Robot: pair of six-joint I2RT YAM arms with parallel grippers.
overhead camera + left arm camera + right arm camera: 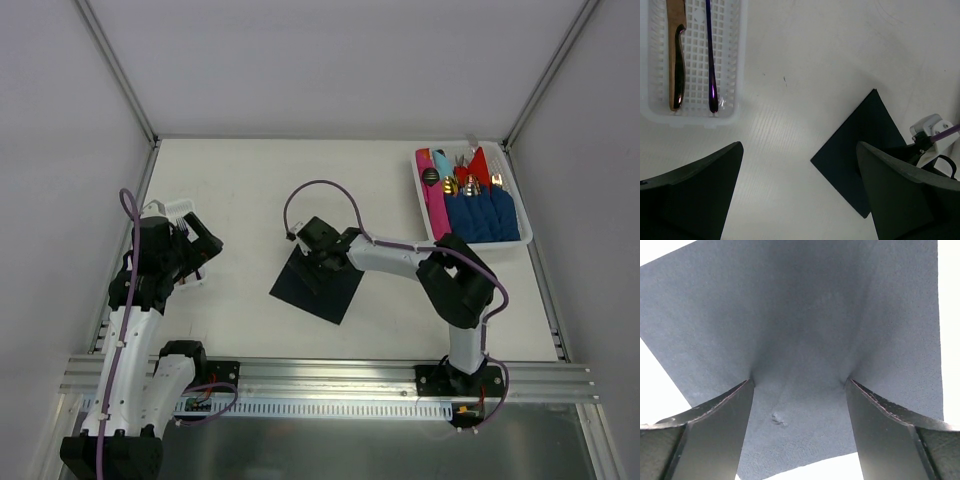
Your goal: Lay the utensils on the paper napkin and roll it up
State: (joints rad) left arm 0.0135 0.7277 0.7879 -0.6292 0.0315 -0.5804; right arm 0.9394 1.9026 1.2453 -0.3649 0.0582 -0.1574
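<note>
White table (250, 180), pale panels on three sides. Your paper napkin (335, 297) lies flat near centre. Your right gripper (800, 384) reaches left and points down, fingers spread, tips pressing on the sheet and puckering it. Your left gripper (799, 146) hangs spread wide, holding nothing, by the utensil basket (694, 60) at left.

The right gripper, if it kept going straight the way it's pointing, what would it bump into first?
The paper napkin: the right gripper points down at it, jaws apart, and its fingertips seem to touch the sheet, which puckers between them. Right beneath lies the table.
</note>
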